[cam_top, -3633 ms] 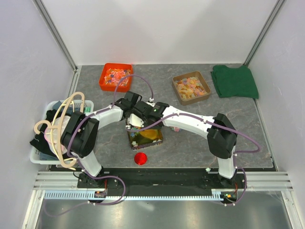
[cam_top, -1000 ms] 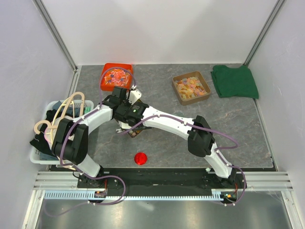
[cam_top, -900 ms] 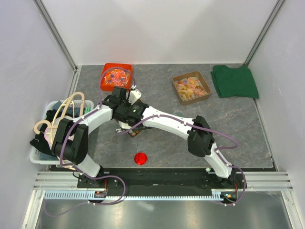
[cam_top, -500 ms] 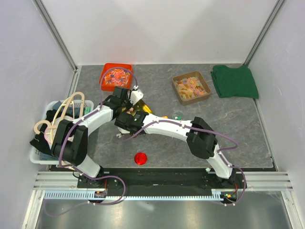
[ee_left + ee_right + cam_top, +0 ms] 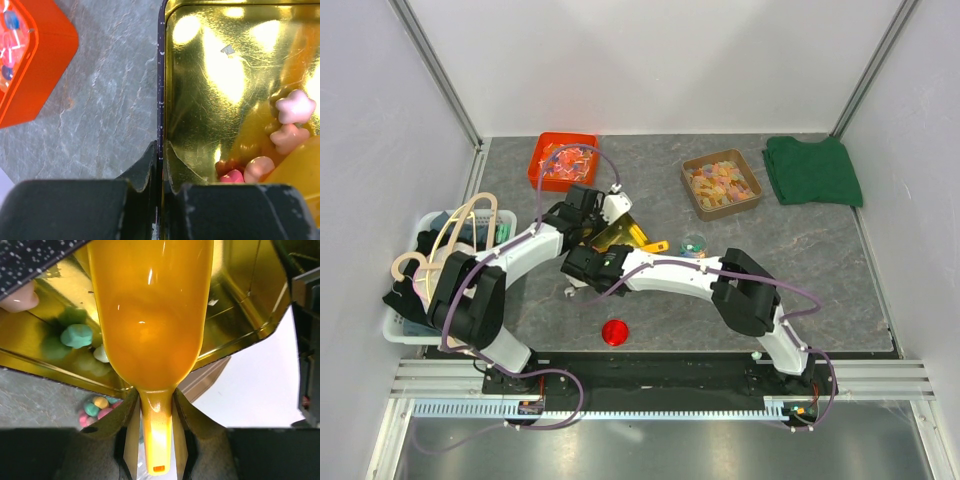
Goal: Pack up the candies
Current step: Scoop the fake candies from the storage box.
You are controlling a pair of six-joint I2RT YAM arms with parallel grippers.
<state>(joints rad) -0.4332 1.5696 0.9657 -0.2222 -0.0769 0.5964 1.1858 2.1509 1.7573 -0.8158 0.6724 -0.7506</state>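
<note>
**Left pincer** (image 5: 159, 161): closed on the side wall of the gold tin (image 5: 210, 75), with one finger outside the rim and one inside. The tin extends ahead and to the right of the fingers. In the top view it is tilted; whether any corner touches the desk (image 5: 110, 105) cannot be told. The orange-red tray (image 5: 25, 75) lies ahead and to the left of this pincer, apart from the tin.

**Right pincer** (image 5: 152, 412): clamped on the narrow handle of the yellow-orange scoop (image 5: 150, 315). The scoop bowl projects ahead of the fingers into the open tin, over its gold interior.

**Candies** (image 5: 292, 122): pink pieces lie inside the tin, ahead and to the right of the left pincer, beside the scoop edge. In the right wrist view, a green piece and a pale piece lie in the tin to the left of the scoop bowl. A small mixed-colour cluster lies on the desk just left of the right pincer fingers, below the tin edge.

**Red disc** (image 5: 614, 332): flat on the desk, behind the right pincer toward the arm bases, apart from it.
</note>
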